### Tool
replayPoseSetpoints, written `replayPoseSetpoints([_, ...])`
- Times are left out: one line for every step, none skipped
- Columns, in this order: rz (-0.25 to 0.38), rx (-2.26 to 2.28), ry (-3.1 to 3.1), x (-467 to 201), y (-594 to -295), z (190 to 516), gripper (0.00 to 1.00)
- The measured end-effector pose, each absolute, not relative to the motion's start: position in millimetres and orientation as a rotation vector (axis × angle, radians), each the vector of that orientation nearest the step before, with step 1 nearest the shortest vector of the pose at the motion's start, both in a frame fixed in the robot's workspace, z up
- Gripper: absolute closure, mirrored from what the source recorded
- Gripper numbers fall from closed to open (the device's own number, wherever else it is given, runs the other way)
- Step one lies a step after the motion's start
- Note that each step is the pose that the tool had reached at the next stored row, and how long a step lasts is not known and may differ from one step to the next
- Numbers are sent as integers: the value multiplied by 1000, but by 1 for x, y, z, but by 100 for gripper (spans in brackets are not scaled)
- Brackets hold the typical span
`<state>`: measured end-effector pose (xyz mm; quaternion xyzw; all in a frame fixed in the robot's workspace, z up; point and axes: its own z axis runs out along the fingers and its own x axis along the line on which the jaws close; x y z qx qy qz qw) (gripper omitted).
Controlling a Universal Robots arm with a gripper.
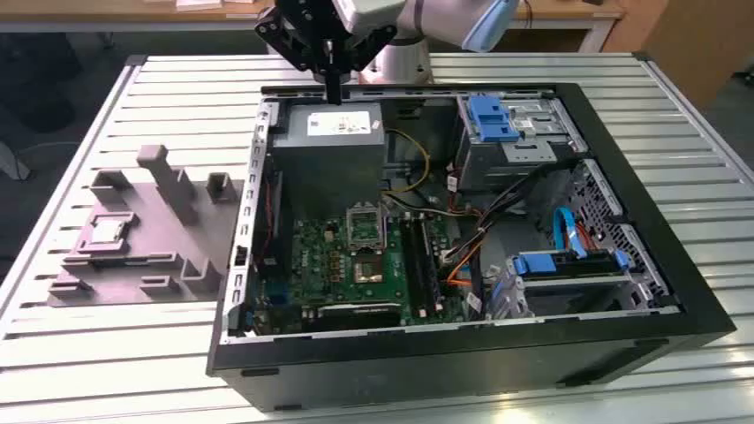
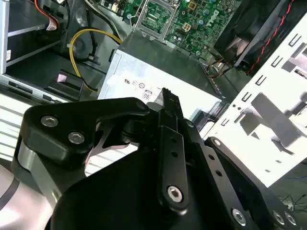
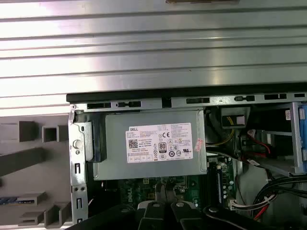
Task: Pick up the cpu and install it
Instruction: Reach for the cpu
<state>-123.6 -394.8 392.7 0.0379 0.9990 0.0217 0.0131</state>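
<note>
The cpu (image 1: 108, 231), a small silvery square chip, lies flat in a recess of the grey plastic tray (image 1: 147, 265) on the exterior view's left. My gripper (image 1: 335, 91) hangs well away from it, above the back edge of the open computer case (image 1: 471, 353), over the grey power supply (image 1: 335, 132). Its black fingers point down, pressed together with nothing between them. In the second wrist view the shut gripper (image 2: 168, 98) (image 3: 163, 191) sits over the labelled power supply (image 3: 148, 143). The metal-framed socket (image 1: 365, 225) stands on the green board inside the case.
The case lies on a slatted metal table (image 1: 106, 353). Inside are blue drive brackets (image 1: 489, 119), cables (image 1: 518, 208) and a yellow wire (image 2: 91, 36). The tray has several upright blocks (image 1: 165, 181). The robot base (image 1: 395, 57) stands behind the case.
</note>
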Motion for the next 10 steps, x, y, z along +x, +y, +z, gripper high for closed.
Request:
replayPoseSetpoints([68,118,3112,-124,-395,393,89])
replayPoseSetpoints([68,118,3113,-124,-395,393,89])
replayPoseSetpoints([68,118,3112,-125,-395,393,89])
replayPoseSetpoints([68,118,3112,-125,-395,393,89])
replayPoseSetpoints([68,118,3112,-125,-395,393,89])
replayPoseSetpoints([68,118,3112,-125,-395,393,89])
replayPoseSetpoints([68,118,3112,-125,-395,393,89])
replayPoseSetpoints([68,118,3112,-126,-395,393,89])
replayPoseSetpoints([68,118,3112,-127,-395,392,89])
replayPoseSetpoints([68,118,3112,-127,-395,392,89])
